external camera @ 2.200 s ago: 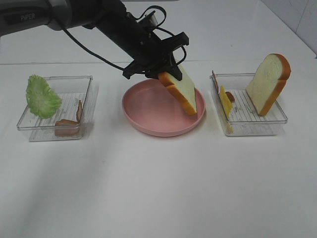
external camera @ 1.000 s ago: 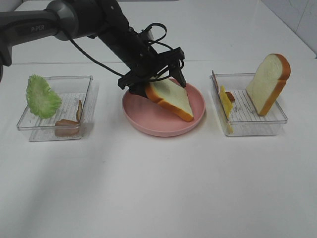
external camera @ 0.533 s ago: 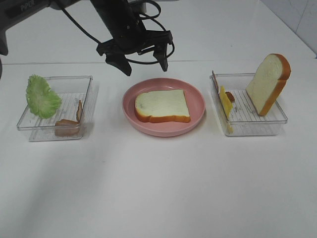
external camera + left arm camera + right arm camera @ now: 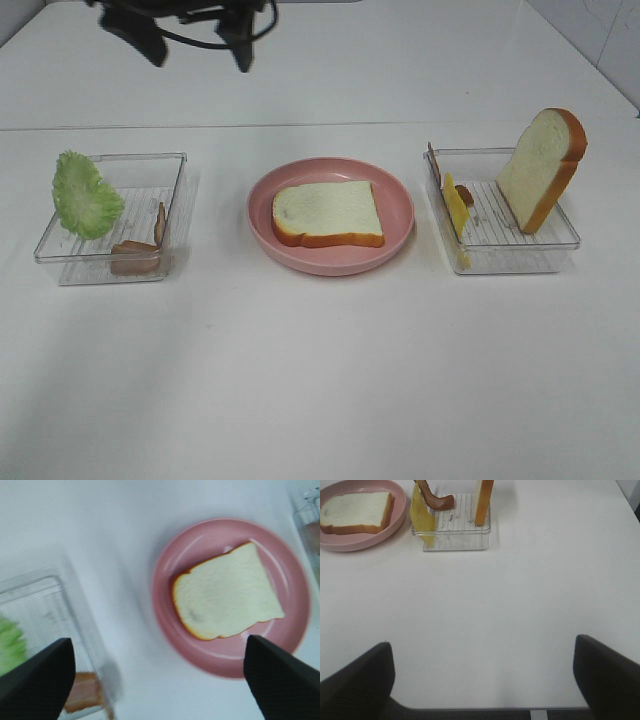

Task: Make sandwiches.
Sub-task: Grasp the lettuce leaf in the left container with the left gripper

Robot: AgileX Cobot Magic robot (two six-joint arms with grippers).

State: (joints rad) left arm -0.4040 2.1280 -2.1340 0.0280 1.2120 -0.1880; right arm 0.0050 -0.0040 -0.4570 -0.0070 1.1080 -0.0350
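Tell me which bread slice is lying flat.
The slice on the pink plate lies flat, white face up. The other slice stands on edge in the tray on the right.

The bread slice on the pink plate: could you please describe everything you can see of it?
The bread slice is a single toy-looking piece, white on its face with an orange-brown crust around the edge. It lies flat in the middle of the pink plate, touching only the plate. Nothing is stacked on it or holds it.
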